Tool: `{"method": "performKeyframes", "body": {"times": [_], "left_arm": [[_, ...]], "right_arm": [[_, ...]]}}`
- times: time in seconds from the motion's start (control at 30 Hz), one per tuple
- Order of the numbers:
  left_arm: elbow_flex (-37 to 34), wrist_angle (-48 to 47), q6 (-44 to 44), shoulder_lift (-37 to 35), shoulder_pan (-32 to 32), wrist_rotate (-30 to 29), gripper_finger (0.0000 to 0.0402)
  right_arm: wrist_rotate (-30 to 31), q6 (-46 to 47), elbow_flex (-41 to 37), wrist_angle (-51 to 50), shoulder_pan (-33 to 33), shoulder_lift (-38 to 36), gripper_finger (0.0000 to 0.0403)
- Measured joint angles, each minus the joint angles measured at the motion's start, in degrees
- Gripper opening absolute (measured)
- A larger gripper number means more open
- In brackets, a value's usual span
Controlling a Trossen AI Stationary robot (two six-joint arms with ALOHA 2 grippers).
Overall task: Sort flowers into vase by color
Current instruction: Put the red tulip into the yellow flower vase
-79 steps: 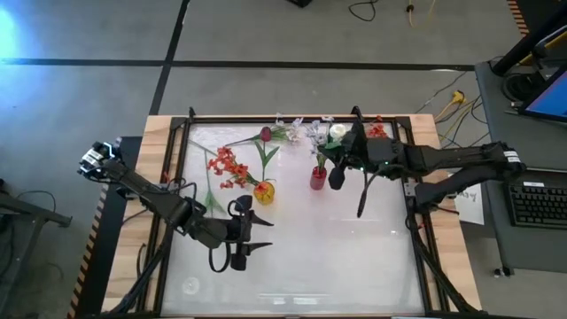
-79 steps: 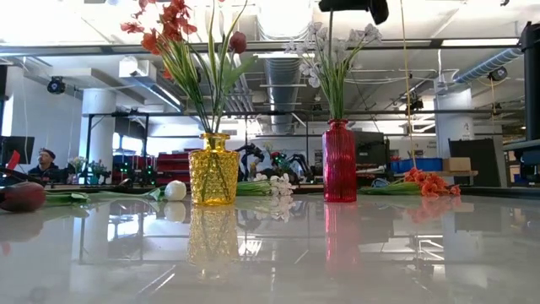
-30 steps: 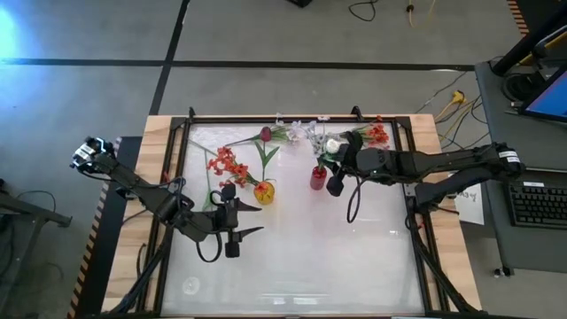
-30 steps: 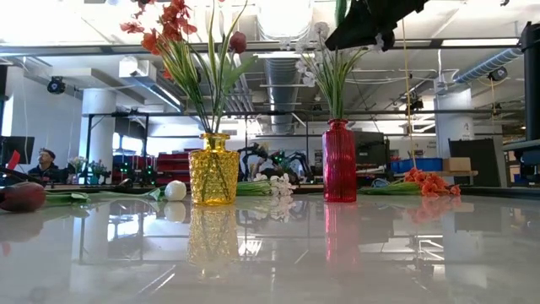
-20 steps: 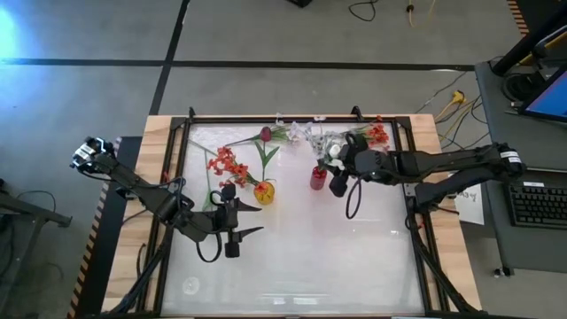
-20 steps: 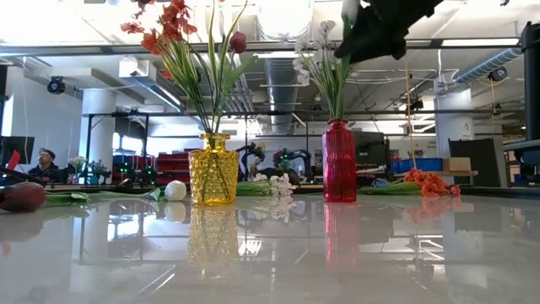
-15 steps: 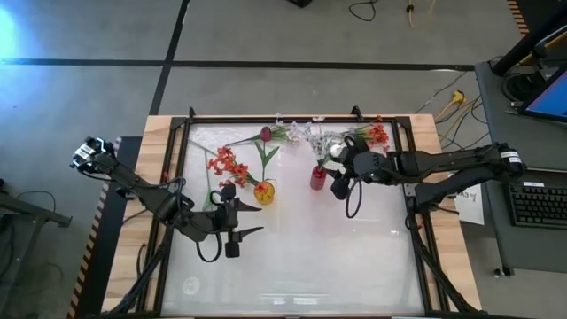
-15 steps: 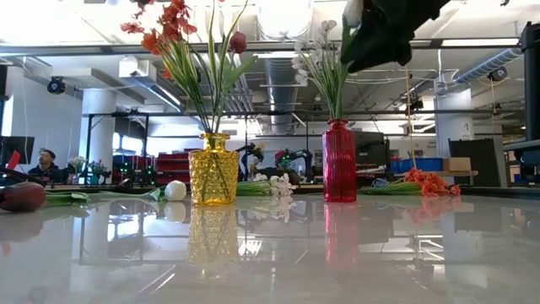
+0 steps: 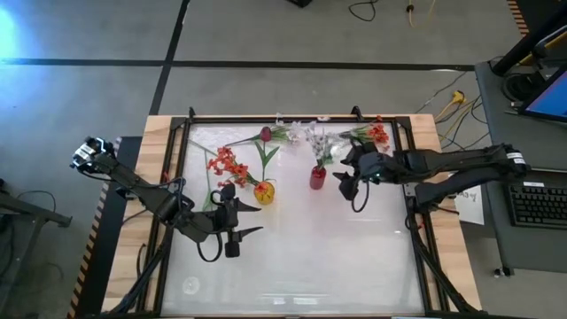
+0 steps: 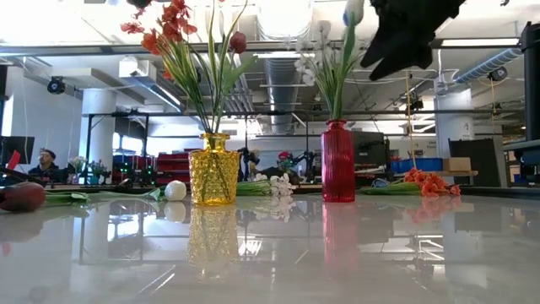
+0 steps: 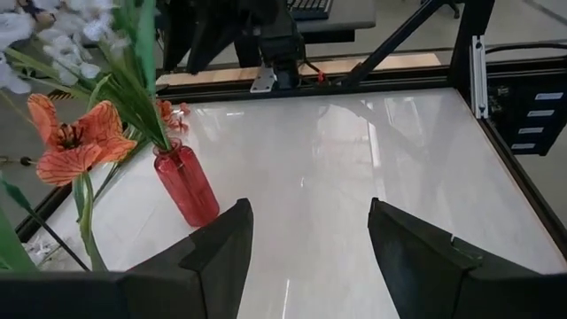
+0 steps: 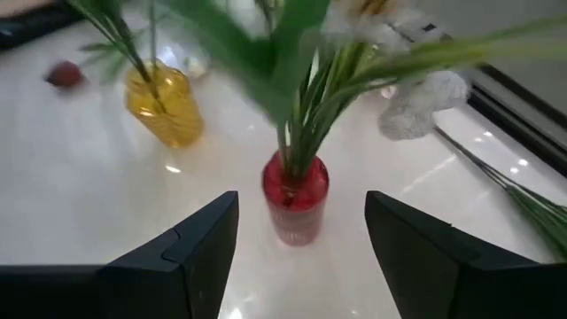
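My right hand [image 9: 345,183] is spread open and holds nothing, just beside the red vase [image 9: 317,178]. This ribbed glass vase carries white flowers [image 10: 325,51] on green stems. To its left stands the yellow vase [image 9: 264,191], of patterned glass, with red-orange sprays [image 9: 228,166] and a dark red tulip [image 10: 238,41]. Behind the red vase, more flowers [image 9: 372,134] lie flat on the glossy white tabletop [image 9: 301,257]. My left hand [image 9: 249,219], also spread and empty, waits near the yellow vase.
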Motion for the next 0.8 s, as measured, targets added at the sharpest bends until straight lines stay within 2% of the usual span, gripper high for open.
{"method": "performKeyframes", "body": {"times": [0.17, 0.27, 0.37, 0.6, 0.8], "left_arm": [[0.23, -2.1, -3.31, -0.24, -0.49, 0.02, 0.021], [2.22, -7.72, -8.09, -0.36, -1.46, 0.11, 0.021], [5.28, -17.64, -13.89, -0.44, -2.83, 1.21, 0.021], [11.58, -44.3, -34.48, -0.39, -5.41, 9.44, 0.021], [10.09, -58.27, -56.79, -0.39, -5.62, 10.15, 0.021]], "right_arm": [[-2.34, 1.24, 0.0, 0.02, 0.0, -2.98, 0.0234], [-2.63, 1.33, 0.0, 0.0, 0.0, -4.09, 0.0233], [-2.72, 1.35, 0.0, 0.0, 0.0, -4.68, 0.0233], [-4.44, 2.47, 0.0, 0.0, 0.0, -5.18, 0.0233], [-6.5, 3.29, 0.0, 0.0, 0.0, -5.61, 0.0233]]}}
